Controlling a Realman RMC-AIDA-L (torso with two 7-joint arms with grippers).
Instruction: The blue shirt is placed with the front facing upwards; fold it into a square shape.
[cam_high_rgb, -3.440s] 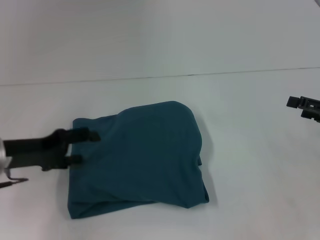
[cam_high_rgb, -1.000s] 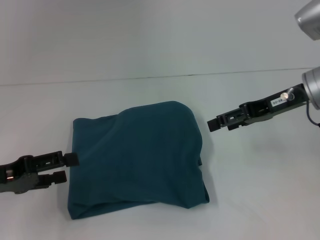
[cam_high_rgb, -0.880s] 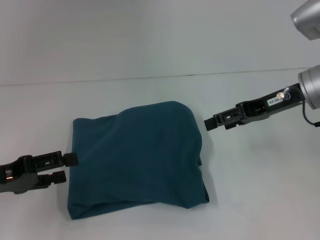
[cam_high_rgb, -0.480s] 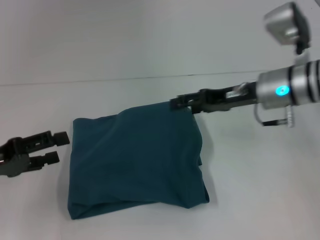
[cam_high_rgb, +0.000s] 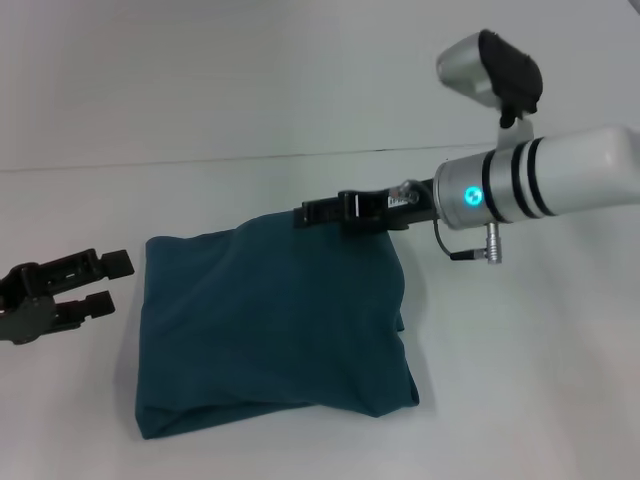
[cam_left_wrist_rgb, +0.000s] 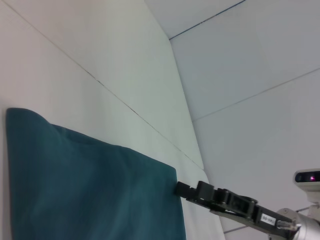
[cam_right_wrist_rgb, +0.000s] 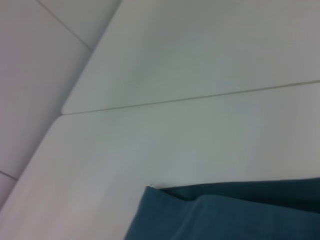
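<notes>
The pale, smooth surface (cam_high_rgb: 520, 380) carries the blue shirt (cam_high_rgb: 270, 320), already folded to a rough square near the front edge, its soft matte cloth rumpled along the thick near fold. The right hand (cam_high_rgb: 312, 214) reaches over the shirt's far edge, probably to straighten it; its fingers are parted. The left hand (cam_high_rgb: 108, 282) waits just beside the shirt's left edge, fingers spread, holding nothing.
</notes>
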